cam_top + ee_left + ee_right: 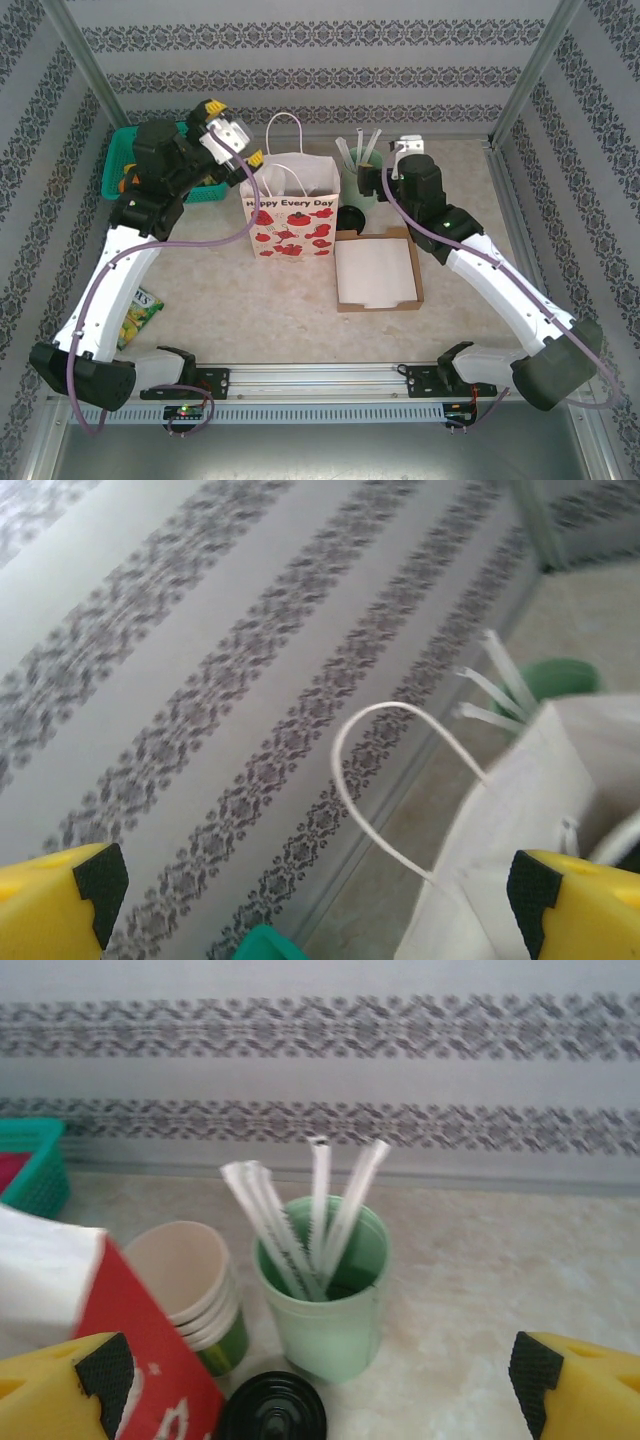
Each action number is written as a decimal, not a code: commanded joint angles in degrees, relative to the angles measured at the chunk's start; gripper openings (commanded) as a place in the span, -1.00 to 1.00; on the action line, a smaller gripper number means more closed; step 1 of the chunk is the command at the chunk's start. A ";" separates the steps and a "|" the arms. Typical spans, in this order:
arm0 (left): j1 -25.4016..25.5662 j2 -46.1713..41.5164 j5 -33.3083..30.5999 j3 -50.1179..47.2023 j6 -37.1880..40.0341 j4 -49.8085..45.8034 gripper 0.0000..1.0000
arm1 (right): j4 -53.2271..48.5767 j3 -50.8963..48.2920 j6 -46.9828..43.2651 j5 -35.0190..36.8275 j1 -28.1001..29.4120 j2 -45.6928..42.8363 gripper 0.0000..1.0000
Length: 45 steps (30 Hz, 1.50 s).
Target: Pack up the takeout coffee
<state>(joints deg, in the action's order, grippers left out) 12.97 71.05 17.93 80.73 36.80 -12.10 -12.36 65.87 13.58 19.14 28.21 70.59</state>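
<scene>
The right gripper (318, 1370) stands wide, with nothing between its yellow fingers. Just ahead of it and low down, nearer the finger on the bag's side, is the round black plastic lid of the takeout coffee (270, 1410). The cup stands on the table, outside the bag; its paper body is hidden. Straight beyond the lid is a mint-green plastic cup of white straws (325, 1310), close behind it. Beside that cup is a stack of lidless paper cups (185, 1280). The white paper bag printed with red poppies (150, 1360) crowds the same finger and sits just beside the lid. A flat brown cardboard tray with a white liner (378, 270) lies under the right arm.

The left gripper (315, 890) is also spread wide and holds nothing. It hangs above the bag's far left corner. The bag's white cord handle (380, 780) loops up ahead of it, between the fingers' lines but touching neither. A teal plastic basket (130, 160) sits below and behind this gripper.
</scene>
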 commanded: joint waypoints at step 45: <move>-17.23 13.54 -15.41 -54.14 -41.85 50.36 0.99 | 33.05 -36.61 -6.65 -17.14 -26.90 2.85 0.96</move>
<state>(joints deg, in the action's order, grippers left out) -4.56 83.35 -4.82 24.86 -7.66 30.52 14.28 29.65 9.82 5.06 1.98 72.38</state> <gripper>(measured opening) 0.992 0.980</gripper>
